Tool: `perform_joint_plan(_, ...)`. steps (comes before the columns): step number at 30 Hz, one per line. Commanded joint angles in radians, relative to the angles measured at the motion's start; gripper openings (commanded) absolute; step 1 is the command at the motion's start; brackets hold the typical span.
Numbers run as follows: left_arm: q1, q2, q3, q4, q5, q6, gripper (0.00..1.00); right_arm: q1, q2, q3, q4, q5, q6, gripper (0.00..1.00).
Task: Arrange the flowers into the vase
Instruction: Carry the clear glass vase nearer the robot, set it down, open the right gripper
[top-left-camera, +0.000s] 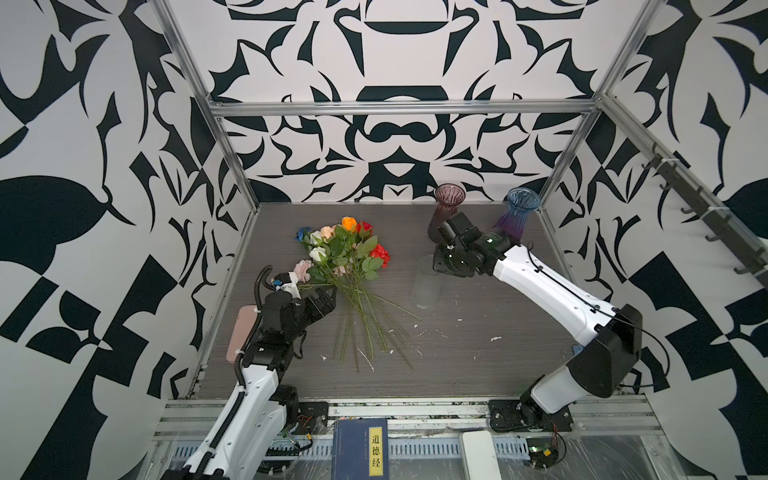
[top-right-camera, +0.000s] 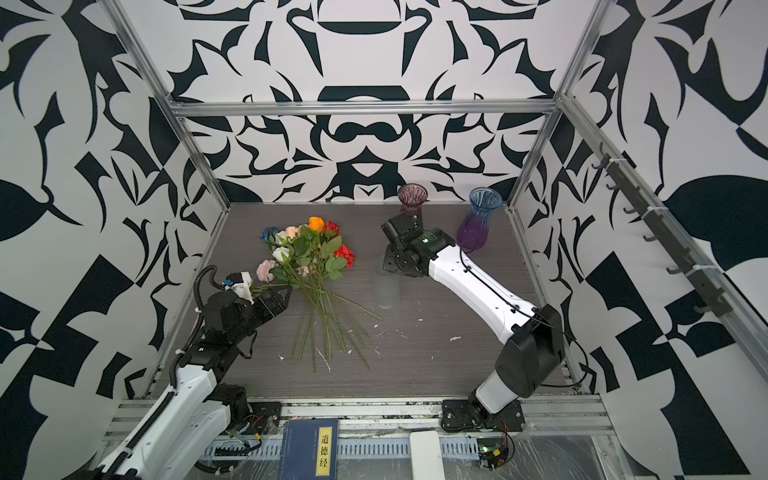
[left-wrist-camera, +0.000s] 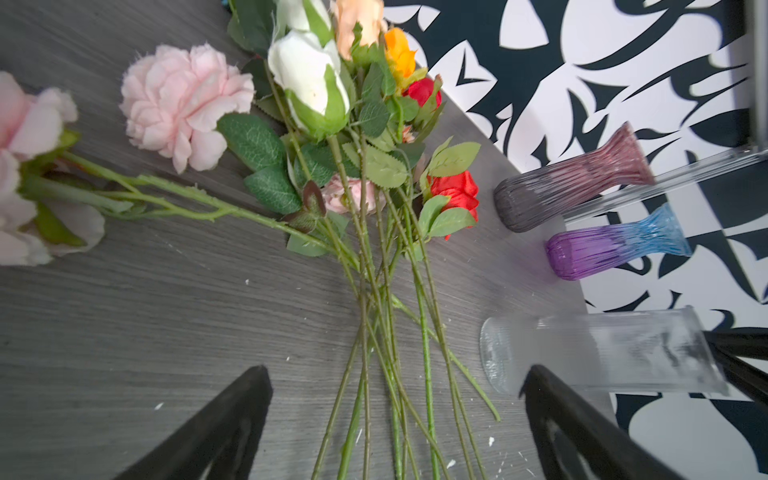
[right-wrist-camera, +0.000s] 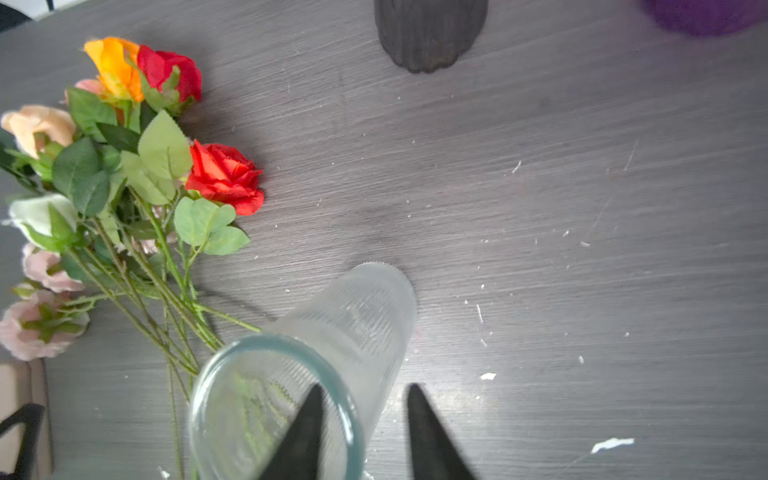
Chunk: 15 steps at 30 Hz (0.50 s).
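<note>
The flowers lie as a loose bunch on the grey table, blooms toward the back wall and green stems fanned toward the front. A clear ribbed glass vase stands upright just right of the stems. My left gripper is open, low over the stems at the bunch's left side, with nothing between its fingers. My right gripper hangs over the vase. Its jaws stand apart astride the rim, one finger inside the mouth and one outside.
A pink-grey fluted vase and a blue-purple fluted vase stand at the back right. A pink flat object lies by the left arm. A blue book and a white box lie on the front rail. White scraps dot the table.
</note>
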Motion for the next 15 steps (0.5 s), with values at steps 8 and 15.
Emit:
perform_joint_plan(8, 0.062, -0.069, 0.038, -0.075, 0.093, -0.04, 0.99, -0.022, -0.199, 0.036, 0.048, -0.069, -0.099, 0.52)
perform_joint_plan(15, 0.059, 0.089, 0.117, 0.005, 0.22, -0.029, 0.96, -0.253, -0.545, -0.344, 0.142, -0.201, -0.065, 0.47)
